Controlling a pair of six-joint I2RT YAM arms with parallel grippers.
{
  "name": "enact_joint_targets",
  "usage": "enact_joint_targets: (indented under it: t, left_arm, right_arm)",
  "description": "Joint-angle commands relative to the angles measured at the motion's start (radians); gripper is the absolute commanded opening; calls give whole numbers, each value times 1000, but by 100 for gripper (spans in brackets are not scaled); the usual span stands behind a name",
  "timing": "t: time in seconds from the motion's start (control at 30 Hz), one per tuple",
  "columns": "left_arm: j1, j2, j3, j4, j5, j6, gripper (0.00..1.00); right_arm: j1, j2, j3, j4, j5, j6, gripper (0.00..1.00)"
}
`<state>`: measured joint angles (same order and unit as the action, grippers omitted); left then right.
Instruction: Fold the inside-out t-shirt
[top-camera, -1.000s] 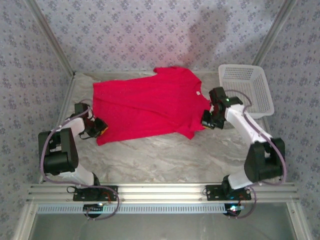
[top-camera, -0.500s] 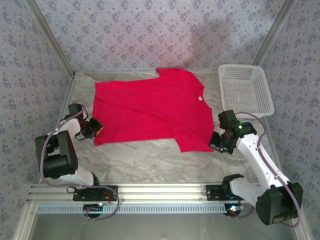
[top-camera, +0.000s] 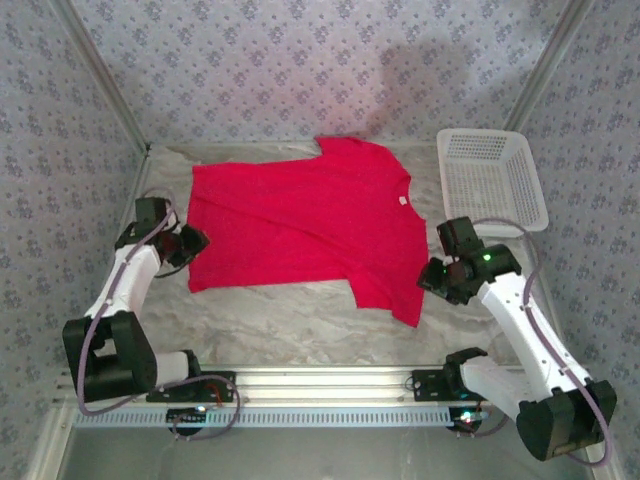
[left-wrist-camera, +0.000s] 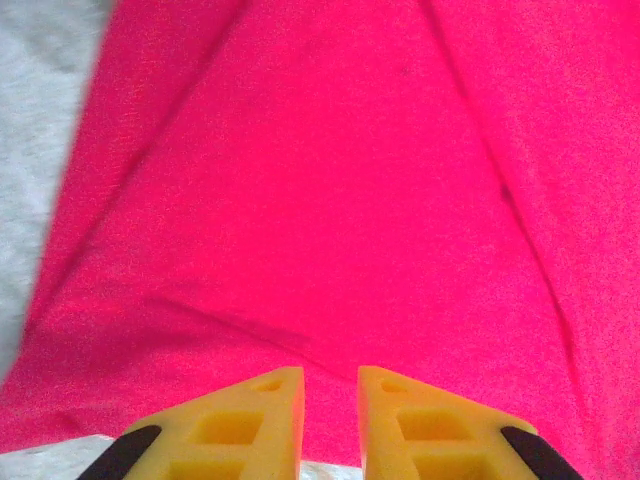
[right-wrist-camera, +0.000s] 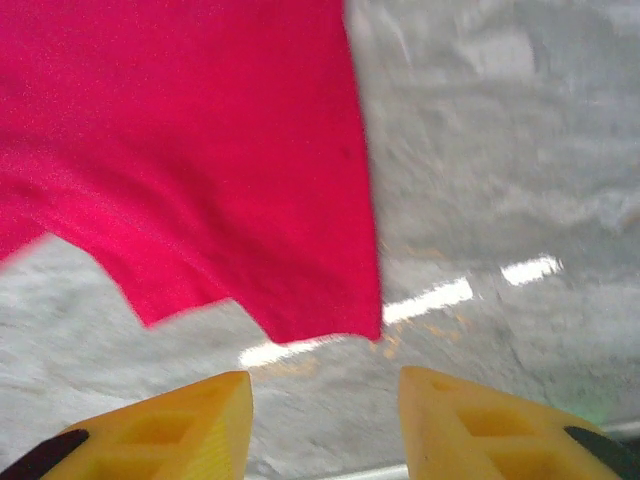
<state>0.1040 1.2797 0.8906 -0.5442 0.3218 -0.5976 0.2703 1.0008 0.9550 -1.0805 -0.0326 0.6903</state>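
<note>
Inside-out t-shirt (top-camera: 300, 225), where is it?
- Spread out on the grey marbled table (top-camera: 300, 325), roughly centre. Bright red, mostly flat, a few long creases. Hem to the left, neck to the right, small white tag (top-camera: 399, 201) at the neck.

Sleeves?
- One points at the back wall. The near sleeve (top-camera: 390, 295) points toward the arm bases and lies flat.

Left gripper?
- Left gripper (top-camera: 192, 243) is at the hem's near-left corner. In the wrist view its yellow fingers (left-wrist-camera: 255, 415) are almost together, with red cloth lying below the narrow slot. The shirt (left-wrist-camera: 320, 180) lies flat beneath it, so I'm marking it as hovering over the hem.

Right gripper?
- Right gripper (top-camera: 430, 278) is well above the table, just right of the near sleeve. In the wrist view the jaws are spread, with only bare table between them (right-wrist-camera: 325, 378). The sleeve corner (right-wrist-camera: 340, 320) lies just ahead of the fingertips, not touching. The wrist picture is a bit blurred.

Anything else?
- White plastic basket (top-camera: 490, 133) at the far right of the table, apart from the shirt. Patterned walls all round.
</note>
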Motion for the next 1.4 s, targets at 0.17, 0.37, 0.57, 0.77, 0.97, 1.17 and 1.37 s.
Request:
enact_joint_targets:
  t: [0.17, 0.37, 0.57, 0.77, 0.97, 1.17, 1.37]
  left_arm:
    - [-76, 211, 158, 54, 84, -29, 21]
    - [-76, 427, 276, 97, 101, -39, 21]
    - [-51, 623, 353, 119, 72, -44, 18]
    - [2, 834, 523, 76, 42, -23, 18]
    - [43, 847, 600, 18, 20, 21, 18]
    - [46, 508, 383, -38, -101, 32, 18]
    - [109, 196, 80, -114, -144, 15, 15]
  right_arm:
    - [18, 463, 225, 397, -71, -37, 51]
    - [-19, 976, 648, 379, -122, -87, 45]
    - [-60, 1260, 905, 310, -119, -29, 44]
    - [-103, 1415, 1067, 254, -62, 7, 43]
    - [-126, 1509, 1229, 151, -36, 12, 43]
    - [-70, 1270, 1075, 201, -81, -45, 45]
    - [14, 920, 701, 241, -76, -146, 46]
